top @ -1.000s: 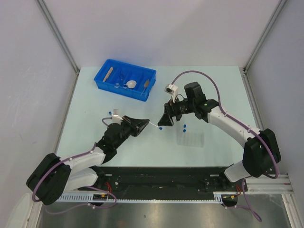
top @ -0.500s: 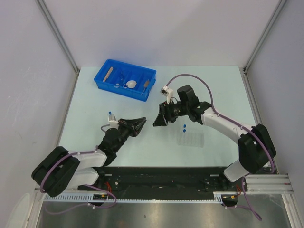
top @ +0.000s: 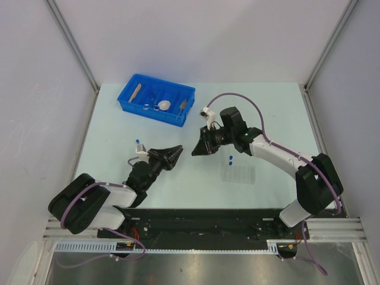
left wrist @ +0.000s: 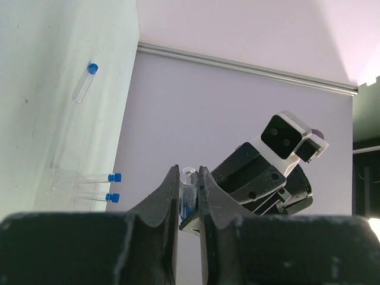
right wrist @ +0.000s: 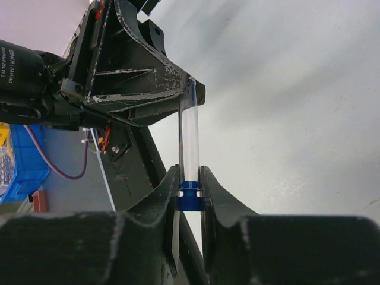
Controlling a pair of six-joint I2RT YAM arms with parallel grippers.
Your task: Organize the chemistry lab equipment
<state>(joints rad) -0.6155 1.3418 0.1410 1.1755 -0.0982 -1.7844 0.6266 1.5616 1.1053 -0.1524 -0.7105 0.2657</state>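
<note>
While one tube spans the gap between the two arms above the desk, each end of it sits in an end effector. The right end effector is clamped on the blue cap, its fingers pressing on both sides of it. The left end effector is closed on the clear rounded end, which pokes out just past its fingertips. The tube runs straight from one to the other, and the two end effectors face each other, tips close but apart.

The rack stands on the desk just right of the right end effector, with two tubes at its far edge. A loose tube lies on the desk to the left of the left end effector. The bin sits at the far left of the desk, well apart from both arms, holding the stick, the dish and other small items.

From the top view the held tube is nearly impossible to make out between the dark fingers. The rack's clear walls are faint against the desk. The remaining bin items are too small to tell apart. In the left wrist view the fingers hide most of the tube's length.
</note>
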